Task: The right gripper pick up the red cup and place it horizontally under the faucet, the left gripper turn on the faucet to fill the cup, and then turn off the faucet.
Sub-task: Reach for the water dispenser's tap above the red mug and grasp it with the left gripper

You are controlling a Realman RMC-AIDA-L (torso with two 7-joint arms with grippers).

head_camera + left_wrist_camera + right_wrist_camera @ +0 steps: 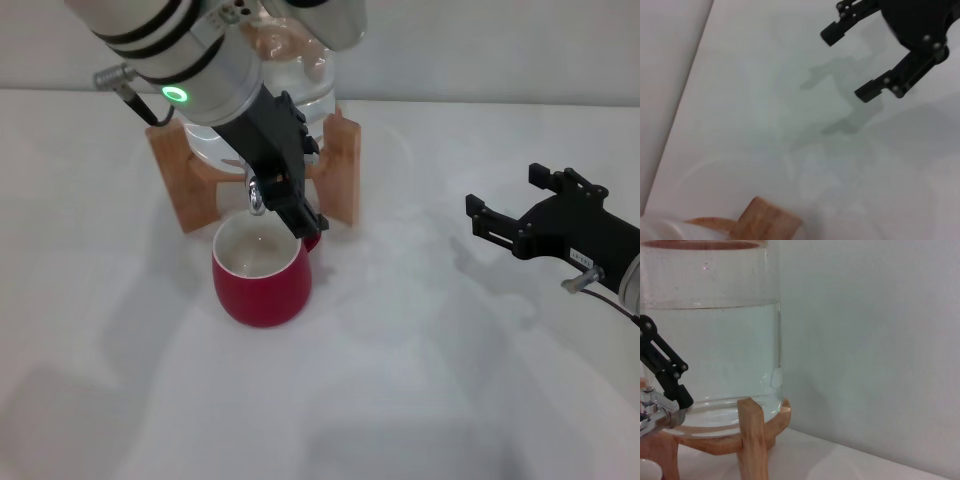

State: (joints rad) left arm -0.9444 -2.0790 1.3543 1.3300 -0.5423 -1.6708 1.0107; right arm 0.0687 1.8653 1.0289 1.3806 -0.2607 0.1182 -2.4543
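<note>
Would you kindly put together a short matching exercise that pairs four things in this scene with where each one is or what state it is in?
Things:
1. red cup
2. left claw
3. right claw
4. water jar

Places or states:
A. open and empty, off to the robot's right above the bare table
B. at the faucet, just over the cup's rim
C. upright on the table under the faucet
D. on a wooden stand, partly filled with water

Pairs: 1-C, 2-B, 3-A, 4-D
</note>
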